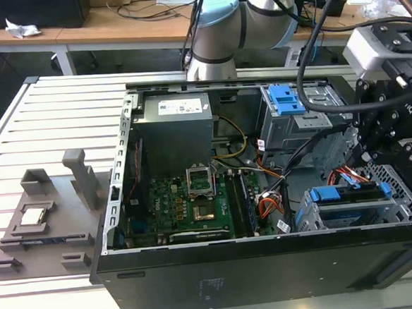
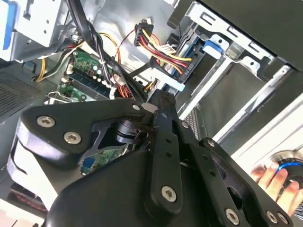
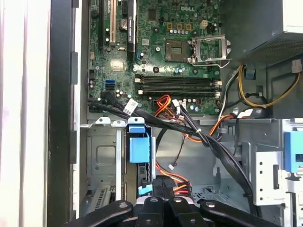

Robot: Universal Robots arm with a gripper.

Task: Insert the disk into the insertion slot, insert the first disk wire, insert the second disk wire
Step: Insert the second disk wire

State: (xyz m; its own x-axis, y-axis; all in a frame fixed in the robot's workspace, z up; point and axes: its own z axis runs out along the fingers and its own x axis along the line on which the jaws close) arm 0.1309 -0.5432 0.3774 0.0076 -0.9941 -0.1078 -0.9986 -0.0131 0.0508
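The disk (image 1: 350,192) lies in the insertion slot (image 1: 311,218), a grey cage at the case's front corner on the exterior view's right; its blue carrier (image 3: 139,149) shows at the cage's open end. My gripper (image 1: 373,162) hangs just above and behind that cage. In both wrist views its black fingers (image 3: 163,187) are pressed together on a small connector with a light blue end (image 2: 173,86), right at the disk's rear. A second connector with red, yellow and black wires (image 2: 158,47) hangs beside it, close to the disk.
A taller grey cage with a blue latch (image 1: 287,99) stands behind the slot. Cable bundles (image 3: 208,142) cross between the motherboard (image 1: 188,205) and the cages. The power supply (image 1: 172,128) sits at the back. A grey fixture tray (image 1: 41,222) lies outside the case. A hand (image 2: 272,177) rests beyond the case.
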